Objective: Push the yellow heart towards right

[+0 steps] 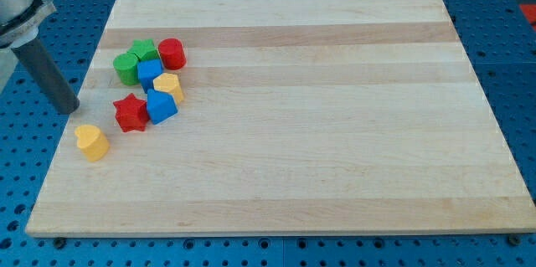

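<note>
The dark metal rod's tip [69,110] hangs at the far-left edge of the pale wooden desk [318,133], just up and left of the glossy yellow heart block [91,142], which sits alone near the left edge, apart from the cluster of red, green, blue and yellow blocks [151,83] beyond it. There are no jaws here, only that bare rod. It looks like the approach step: next the tip must settle directly left of the heart and sweep right.
</note>
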You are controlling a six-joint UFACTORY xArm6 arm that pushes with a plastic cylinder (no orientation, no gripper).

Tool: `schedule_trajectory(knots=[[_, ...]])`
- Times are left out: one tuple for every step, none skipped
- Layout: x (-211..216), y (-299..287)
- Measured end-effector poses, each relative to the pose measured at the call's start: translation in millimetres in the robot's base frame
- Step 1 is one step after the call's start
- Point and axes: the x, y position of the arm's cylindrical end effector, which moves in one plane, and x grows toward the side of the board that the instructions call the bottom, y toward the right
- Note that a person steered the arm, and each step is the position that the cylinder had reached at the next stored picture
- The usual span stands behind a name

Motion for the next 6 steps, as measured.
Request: schedule_trajectory(knots=[[30,8],[59,16],[69,18],[77,67],[77,92],[77,131]])
